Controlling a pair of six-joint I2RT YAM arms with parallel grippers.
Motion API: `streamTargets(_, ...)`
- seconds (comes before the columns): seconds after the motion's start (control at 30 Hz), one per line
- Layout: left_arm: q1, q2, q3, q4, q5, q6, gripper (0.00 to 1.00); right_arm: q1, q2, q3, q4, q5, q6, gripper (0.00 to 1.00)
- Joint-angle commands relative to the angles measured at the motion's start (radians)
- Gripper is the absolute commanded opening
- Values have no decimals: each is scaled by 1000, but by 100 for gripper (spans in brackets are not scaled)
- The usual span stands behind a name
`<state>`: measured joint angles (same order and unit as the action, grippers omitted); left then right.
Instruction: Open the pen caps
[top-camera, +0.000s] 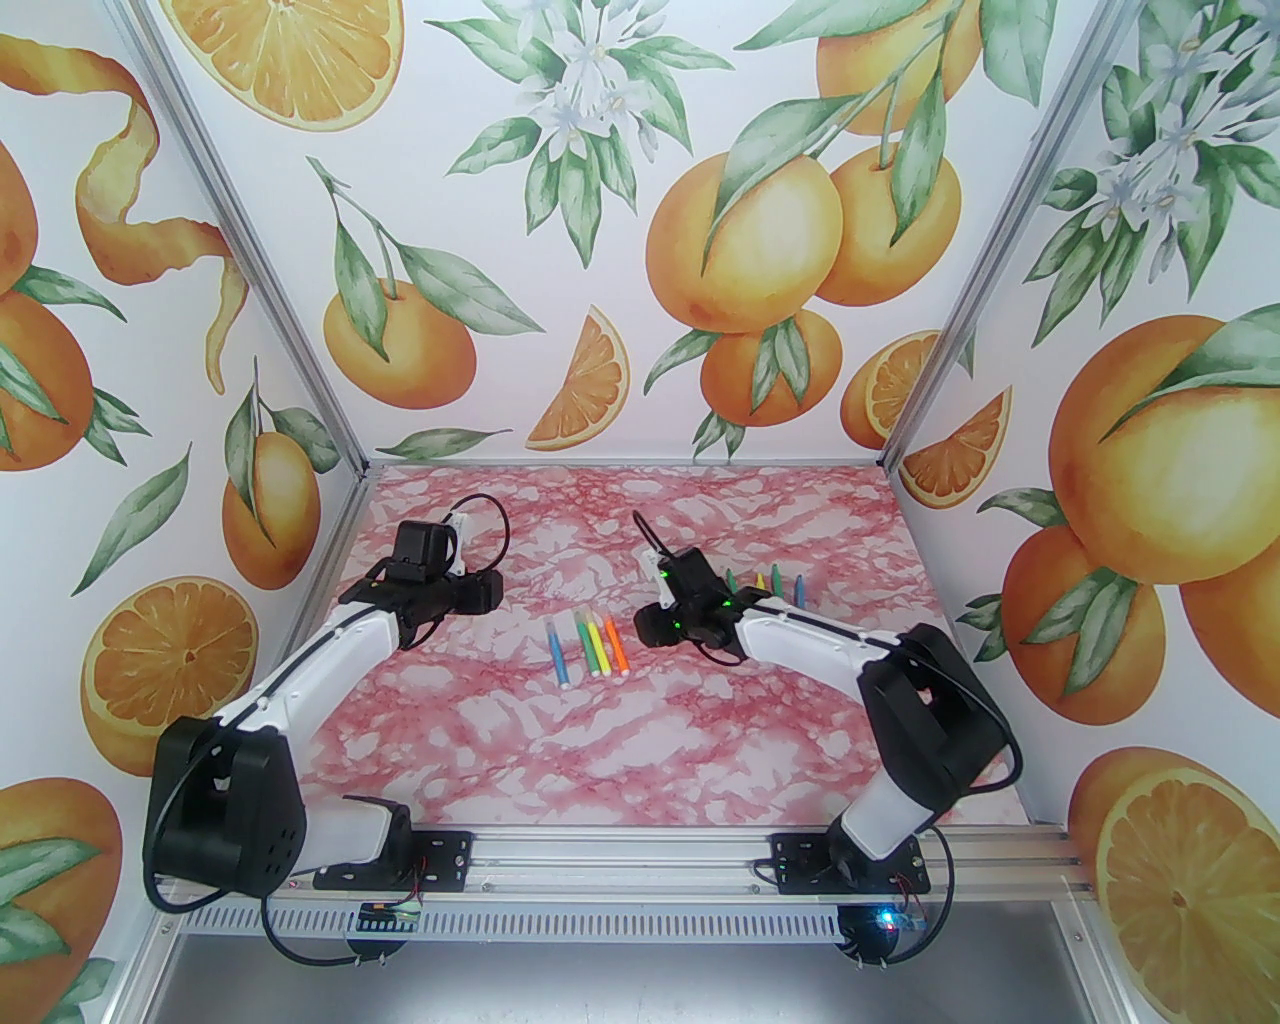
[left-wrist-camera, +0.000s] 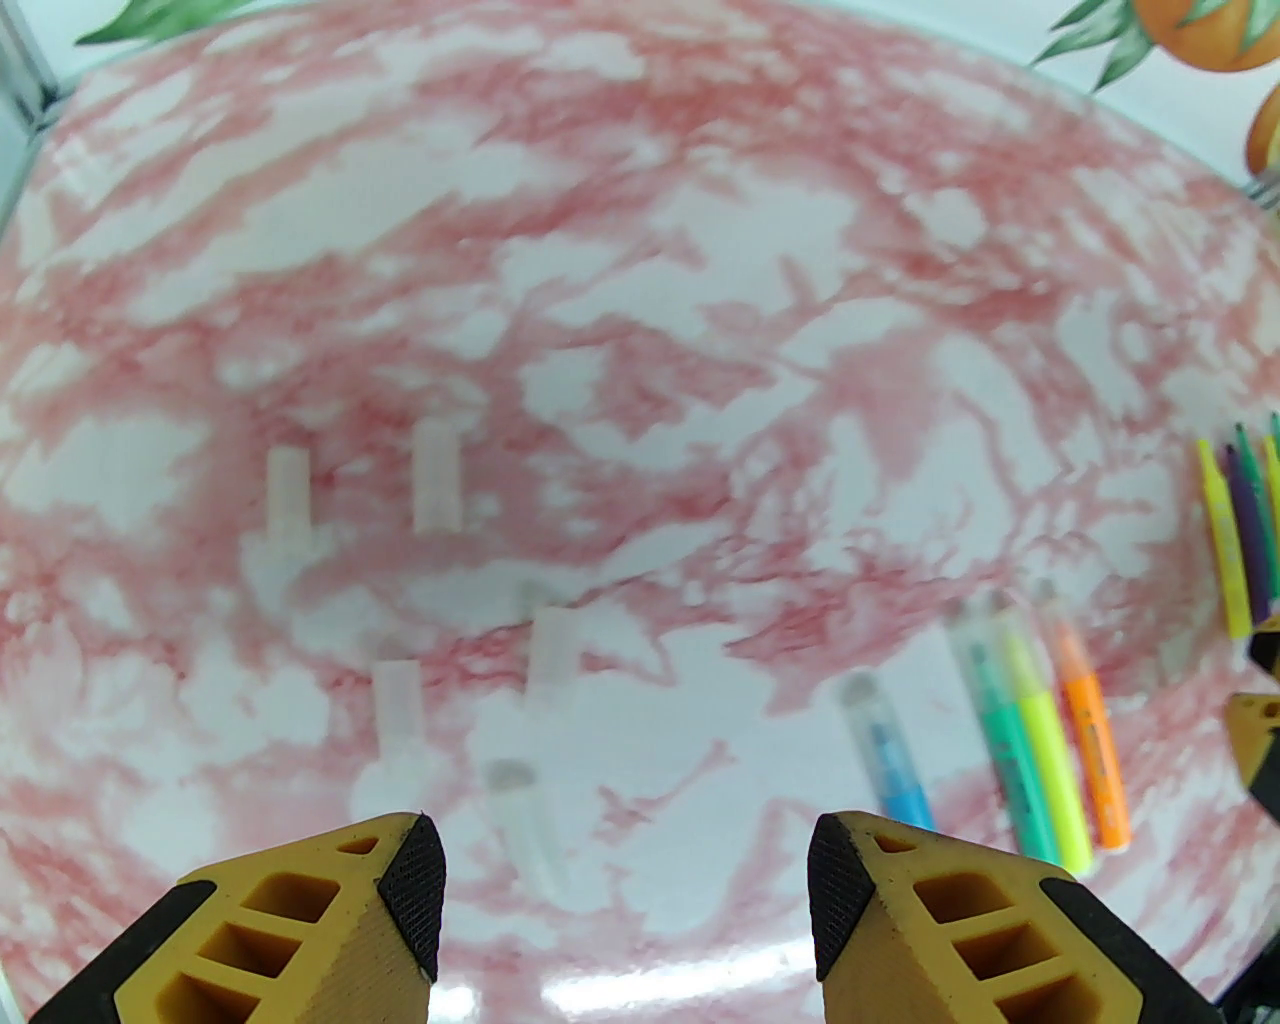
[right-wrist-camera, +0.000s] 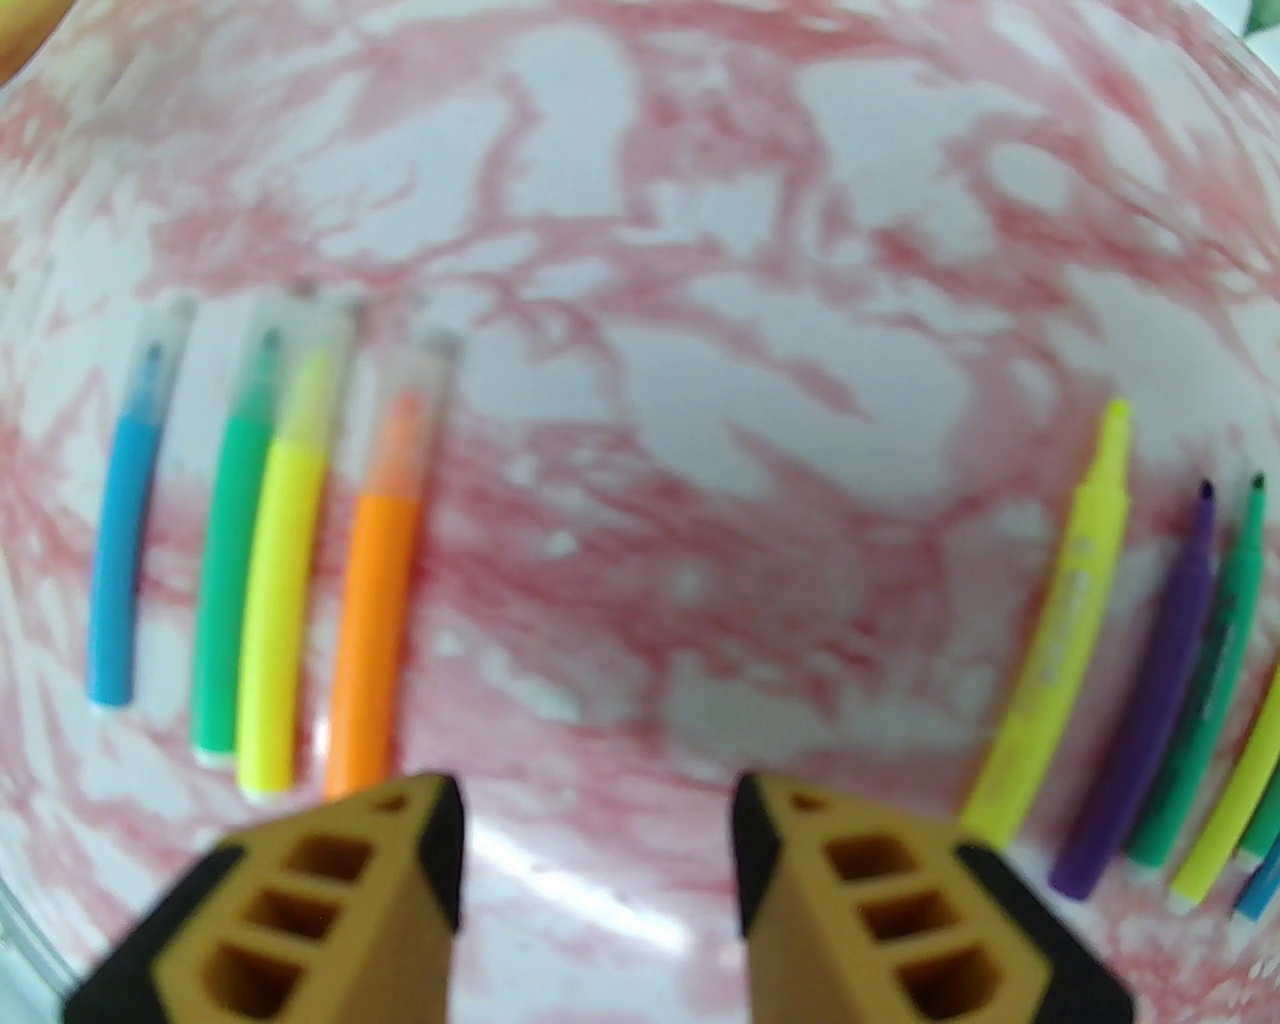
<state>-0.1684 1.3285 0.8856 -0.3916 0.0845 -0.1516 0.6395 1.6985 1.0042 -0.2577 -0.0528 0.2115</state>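
Four pens lie side by side mid-table, blue (right-wrist-camera: 125, 560), green (right-wrist-camera: 235, 580), yellow (right-wrist-camera: 285, 600) and orange (right-wrist-camera: 375, 620), each with a clear pen cap (right-wrist-camera: 415, 400) on its tip. In the top view this row (top-camera: 588, 645) sits between the two arms. Several uncapped pens (right-wrist-camera: 1150, 690) lie in a second row at the right. Several loose clear caps (left-wrist-camera: 437, 475) lie on the table ahead of my left gripper (left-wrist-camera: 625, 860), which is open and holds nothing. My right gripper (right-wrist-camera: 598, 810) is open too, above bare table between the two rows.
The table top is pink-and-white marble (top-camera: 640, 740), walled in by orange-print panels at the back and sides. The uncapped row (top-camera: 765, 585) lies just behind the right arm's wrist (top-camera: 690, 600). An aluminium rail (top-camera: 620, 860) runs along the near edge.
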Motion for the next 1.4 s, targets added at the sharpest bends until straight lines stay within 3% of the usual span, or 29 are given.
streamTargets(0.0,0,-62,-35,80,49,-12,65,26,39,28,31,-18,4,49)
streamTargets(0.17,1,-114,-66,109,55,-20,68,63,93,60,10,-2,6,48)
streamTargets(0.43,5,-175,-129,158,58,-28,85,94,134,71,26,-6,26,47)
streamTargets(0.97,18,-171,-134,149,49,-39,86,143,220,134,-63,92,19,46)
streamTargets(1.37,22,-163,-134,152,62,-42,86,145,263,177,-130,147,25,38)
